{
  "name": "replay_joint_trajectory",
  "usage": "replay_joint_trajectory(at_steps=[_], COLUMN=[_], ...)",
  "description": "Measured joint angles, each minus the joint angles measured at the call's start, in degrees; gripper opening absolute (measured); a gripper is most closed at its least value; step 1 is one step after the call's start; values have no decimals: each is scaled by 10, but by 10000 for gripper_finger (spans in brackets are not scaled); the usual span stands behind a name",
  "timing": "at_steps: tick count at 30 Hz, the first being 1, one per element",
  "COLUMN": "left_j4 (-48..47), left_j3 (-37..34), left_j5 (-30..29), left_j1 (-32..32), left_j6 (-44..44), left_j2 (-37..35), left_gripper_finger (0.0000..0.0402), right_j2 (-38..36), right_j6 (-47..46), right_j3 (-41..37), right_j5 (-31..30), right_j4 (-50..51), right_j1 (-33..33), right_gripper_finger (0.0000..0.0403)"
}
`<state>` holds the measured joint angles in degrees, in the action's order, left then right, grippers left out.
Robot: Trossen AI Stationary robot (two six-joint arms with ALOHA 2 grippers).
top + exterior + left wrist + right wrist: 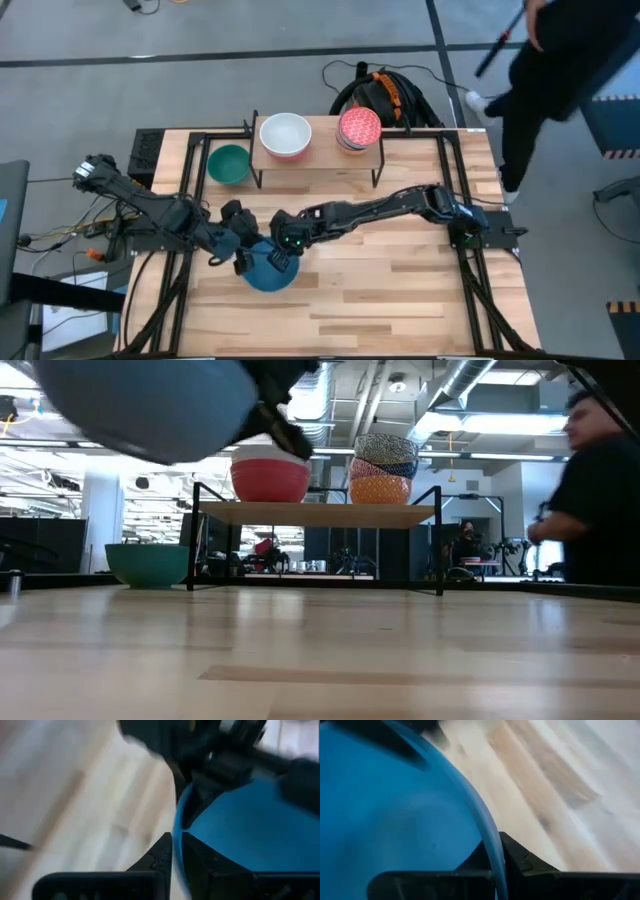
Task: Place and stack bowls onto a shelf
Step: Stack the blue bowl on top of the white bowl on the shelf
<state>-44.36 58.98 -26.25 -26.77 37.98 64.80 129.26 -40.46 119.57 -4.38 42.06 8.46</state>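
Note:
A blue bowl [268,270] is up in the air over the table's middle, left of centre; it also shows at the top of the low view [150,405]. My left gripper [243,257] and my right gripper [284,250] are both shut on its rim. On the shelf [318,160] stand a red bowl with a white inside [285,135] and a stack of bowls topped by a pink speckled one [359,128]. A green bowl [229,163] rests on its base on the table, left of the shelf. My left gripper pinches the blue bowl's rim [176,837], one finger inside the bowl and one outside. It comes at the bowl from the table's left side. The bowl is lifted clear of the table. My right gripper pinches the blue bowl's rim [491,845] at another place, one finger inside [472,865] and one outside [520,857]. It comes from the table's right side. The bowl is clear of the table.
In the low view the stack on the shelf has an orange speckled bowl [380,489] at the bottom and a blue one [392,466] above it. A person [545,80] stands beyond the table's far right corner. A bag [380,95] lies behind the shelf.

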Motion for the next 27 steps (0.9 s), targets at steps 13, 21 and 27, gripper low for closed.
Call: replay_joint_trajectory(at_steps=[13, 21, 27], left_j4=[-104, -186, -238], left_j3=[182, 176, 176], left_j5=[-254, -266, -199], left_j1=[31, 69, 112], left_j6=[-107, 0, 32], left_j2=[-29, -27, -10], left_gripper_finger=[154, 158, 156], right_j2=[-155, -176, -162], right_j6=[149, 223, 230], right_j3=[-1, -1, 1], right_j5=[-62, -62, -36], right_j4=[57, -28, -103], right_j1=[-124, -230, -285], right_gripper_finger=[27, 29, 30])
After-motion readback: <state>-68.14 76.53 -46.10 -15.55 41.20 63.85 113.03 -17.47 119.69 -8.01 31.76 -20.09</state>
